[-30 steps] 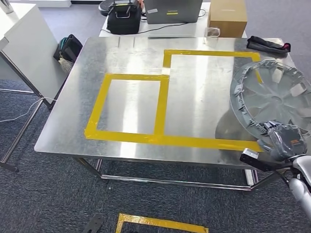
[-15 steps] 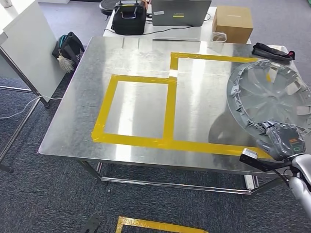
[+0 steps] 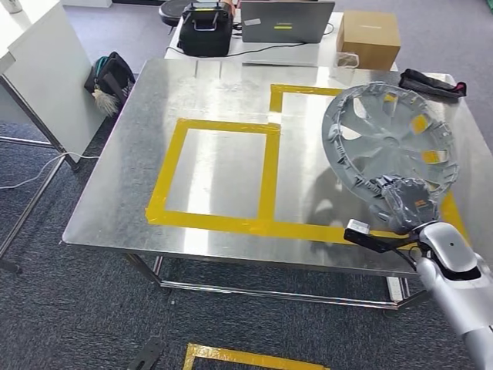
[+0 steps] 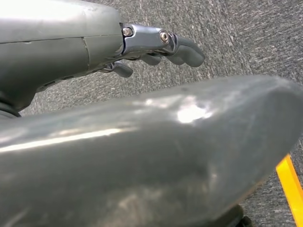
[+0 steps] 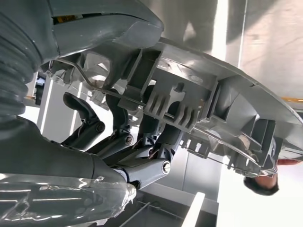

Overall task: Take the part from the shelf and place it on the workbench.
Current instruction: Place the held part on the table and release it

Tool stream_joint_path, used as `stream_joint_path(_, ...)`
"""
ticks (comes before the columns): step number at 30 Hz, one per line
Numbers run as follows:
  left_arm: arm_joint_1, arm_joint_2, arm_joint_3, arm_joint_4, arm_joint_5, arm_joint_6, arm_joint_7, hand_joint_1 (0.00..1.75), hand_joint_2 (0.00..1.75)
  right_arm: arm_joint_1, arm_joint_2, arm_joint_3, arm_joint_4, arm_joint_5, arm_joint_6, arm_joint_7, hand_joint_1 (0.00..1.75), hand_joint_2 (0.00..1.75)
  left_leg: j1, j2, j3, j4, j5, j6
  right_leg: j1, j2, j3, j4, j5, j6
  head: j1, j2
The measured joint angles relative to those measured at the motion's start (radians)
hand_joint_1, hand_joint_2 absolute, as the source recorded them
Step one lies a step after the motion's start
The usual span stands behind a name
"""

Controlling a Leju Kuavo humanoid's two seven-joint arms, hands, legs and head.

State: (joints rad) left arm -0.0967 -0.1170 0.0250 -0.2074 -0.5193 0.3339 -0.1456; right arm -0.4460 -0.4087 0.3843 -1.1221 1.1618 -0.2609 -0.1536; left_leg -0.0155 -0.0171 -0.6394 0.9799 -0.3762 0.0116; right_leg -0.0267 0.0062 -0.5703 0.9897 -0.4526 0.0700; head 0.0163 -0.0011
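Head view: right hand (image 3: 407,202) grips the near rim of a grey hubcap (image 3: 388,140), tilted above the steel workbench's (image 3: 116,185) right side. Left hand (image 4: 157,45) hangs over carpet, fingers loosely curled, holding nothing.

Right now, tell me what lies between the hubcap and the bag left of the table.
Head view: bare steel table with yellow tape squares between hubcap and bag.

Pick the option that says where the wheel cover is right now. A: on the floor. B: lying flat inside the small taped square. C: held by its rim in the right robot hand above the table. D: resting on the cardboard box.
C: the right robot hand grips the lower rim of the wheel cover, which is tilted up over the right part of the table.
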Motion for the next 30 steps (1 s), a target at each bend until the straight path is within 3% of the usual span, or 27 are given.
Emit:
stream_joint_path(12,-0.003,0.000,0.000,0.000,-0.016,-0.001,0.009,0.00,0.00,-0.032,0.060,0.104,0.035,-0.013,-0.002,-0.038,1.75,1.75,0.000,0.000,0.000,0.000,0.000,0.000,0.000,-0.001,0.000,0.000,0.000,0.000,0.000,0.000)
stream_joint_path(24,-0.002,0.001,0.000,0.000,-0.029,-0.020,-0.001,0.00,0.00,-0.040,0.064,0.143,0.050,-0.030,-0.002,-0.046,1.75,1.75,0.000,0.000,0.000,0.000,0.000,0.000,0.000,0.000,0.000,0.000,0.000,0.000,0.000,0.000)
stream_joint_path(28,-0.001,0.001,0.000,0.000,-0.030,-0.023,-0.003,0.00,1.75,-0.041,0.064,0.147,0.052,-0.031,-0.003,-0.047,0.00,0.00,0.000,0.000,0.000,0.000,0.000,0.000,0.000,0.000,0.000,0.000,0.000,0.000,0.000,0.000)
stream_joint_path(30,-0.002,0.002,0.000,0.000,-0.032,-0.023,-0.004,0.00,0.87,-0.046,0.064,0.148,0.052,-0.034,-0.007,-0.046,0.00,0.00,0.000,0.000,0.000,0.000,0.000,0.000,0.000,0.000,0.000,0.000,0.000,0.000,0.000,0.000)
